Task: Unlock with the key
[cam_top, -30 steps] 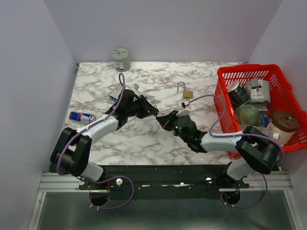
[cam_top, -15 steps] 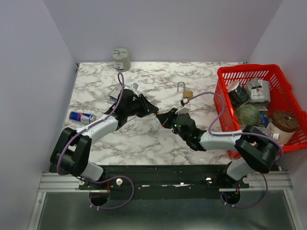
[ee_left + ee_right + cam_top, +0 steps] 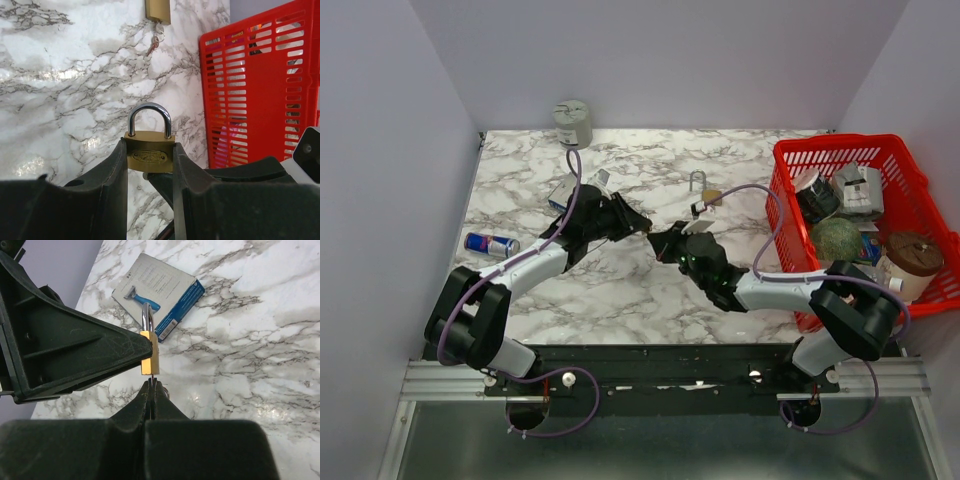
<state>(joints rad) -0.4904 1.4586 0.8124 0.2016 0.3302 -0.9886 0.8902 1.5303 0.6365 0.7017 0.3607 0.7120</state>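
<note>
A brass padlock [image 3: 149,155] with a closed steel shackle is clamped by its sides in my left gripper [image 3: 149,146], held above the marble table. My right gripper [image 3: 151,384] is shut on the key [image 3: 152,375], of which only a thin sliver shows between the fingertips. That sliver meets the underside of the padlock [image 3: 150,357]. In the top view the left gripper [image 3: 642,228] and right gripper [image 3: 660,241] meet tip to tip at mid-table, and they hide the padlock and key.
A second brass padlock [image 3: 710,196] with keys lies on the table behind the grippers. A razor box [image 3: 565,190] lies at the left, with a drink can [image 3: 490,243] nearer. A grey tin [image 3: 573,123] stands at the back. A red basket [image 3: 840,150] of items fills the right.
My right gripper has crept a little up and left toward the left gripper. The left arm has barely moved and still holds the padlock.
</note>
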